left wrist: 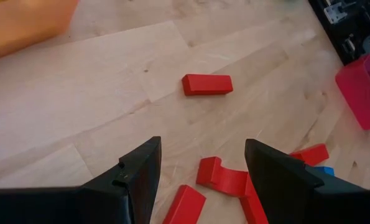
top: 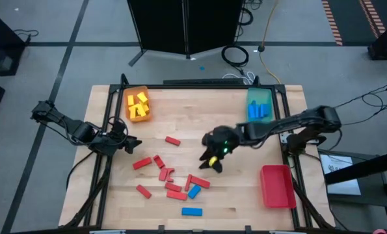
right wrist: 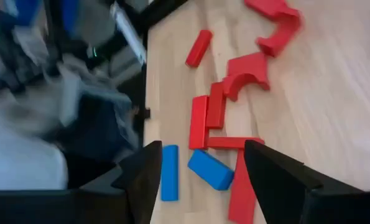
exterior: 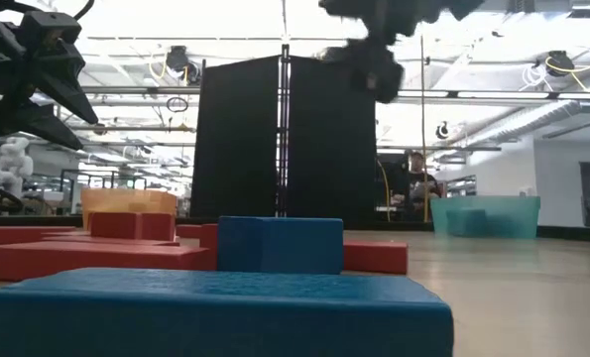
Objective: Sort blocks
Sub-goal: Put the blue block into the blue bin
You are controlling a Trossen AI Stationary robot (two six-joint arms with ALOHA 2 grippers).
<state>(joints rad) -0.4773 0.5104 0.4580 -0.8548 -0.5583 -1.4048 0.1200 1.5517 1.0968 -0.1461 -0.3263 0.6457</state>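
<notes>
Red blocks (top: pixel 162 173) lie scattered on the wooden table's middle, one more (top: pixel 172 140) farther back, with two blue blocks (top: pixel 194 192) (top: pixel 192 211) near the front edge. My left gripper (top: pixel 136 144) (left wrist: pixel 200 146) hovers open at the pile's left, above a red block (left wrist: pixel 207 84) and an arched red one (left wrist: pixel 222 177). My right gripper (top: pixel 213 162) (right wrist: pixel 200 149) is open above the pile's right side, nothing between its fingers; below it show red blocks (right wrist: pixel 217 106) and blue ones (right wrist: pixel 209 169). A small yellow patch (top: pixel 212 162) shows at its tip in the high view.
An orange tray (top: pixel 129 97) with yellow blocks stands at the far left, a teal tray (top: pixel 261 96) with blue blocks at the far right, and a red tray (top: pixel 278 186) at the near right. Bare wood lies between the pile and the far trays.
</notes>
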